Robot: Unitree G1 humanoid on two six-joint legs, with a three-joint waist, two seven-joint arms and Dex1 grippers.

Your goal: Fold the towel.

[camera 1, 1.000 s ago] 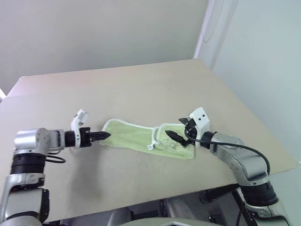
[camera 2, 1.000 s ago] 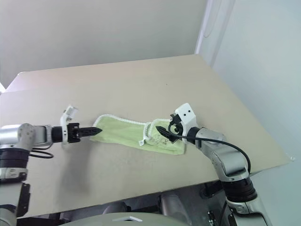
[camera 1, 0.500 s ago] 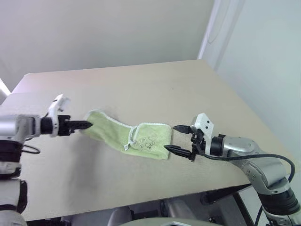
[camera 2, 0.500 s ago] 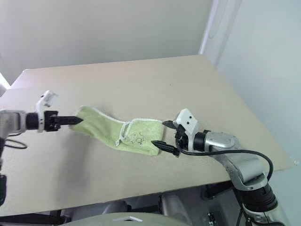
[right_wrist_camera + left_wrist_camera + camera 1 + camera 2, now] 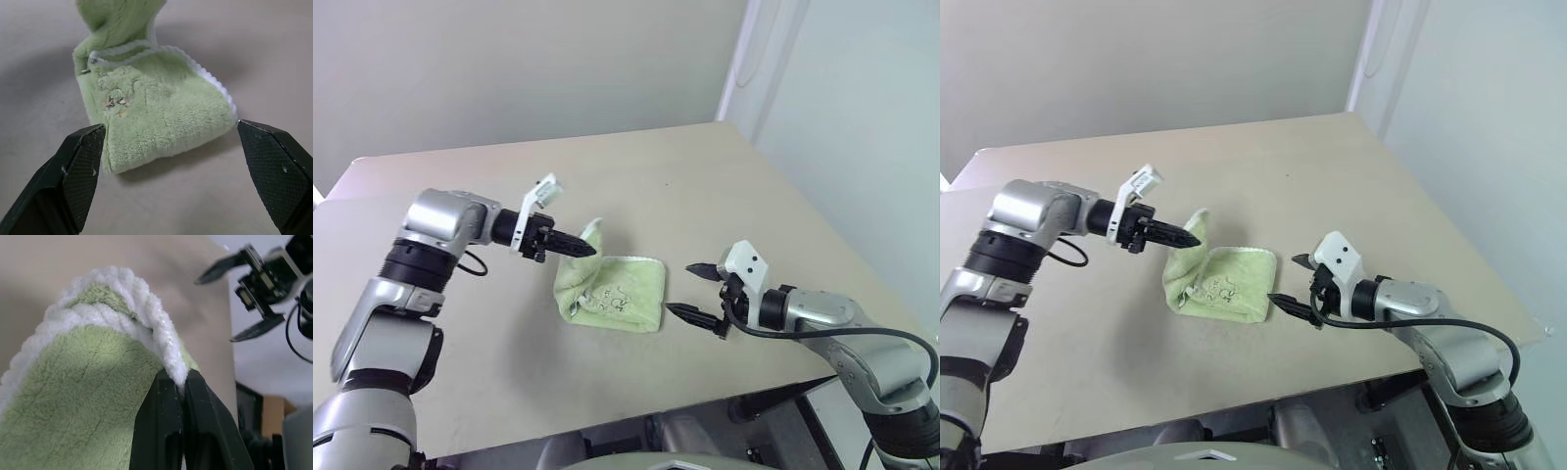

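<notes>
The left end effector is clamped on the towel edge, lifting it above the surface. The right end effector is spread wide, empty, just beside the towel.

One towel. One worktop. Two claws: the left claw and the right claw. Each claw has two black fingers.

The towel is pale lime-green terry with whitish looped edging; a faint tan speckled mark sits on its flat folded part. Both end effectors, left and right, have black fingers on white-and-silver housings. The surface is plain matte beige. The wall at 12 o'clock is off-white.
</notes>
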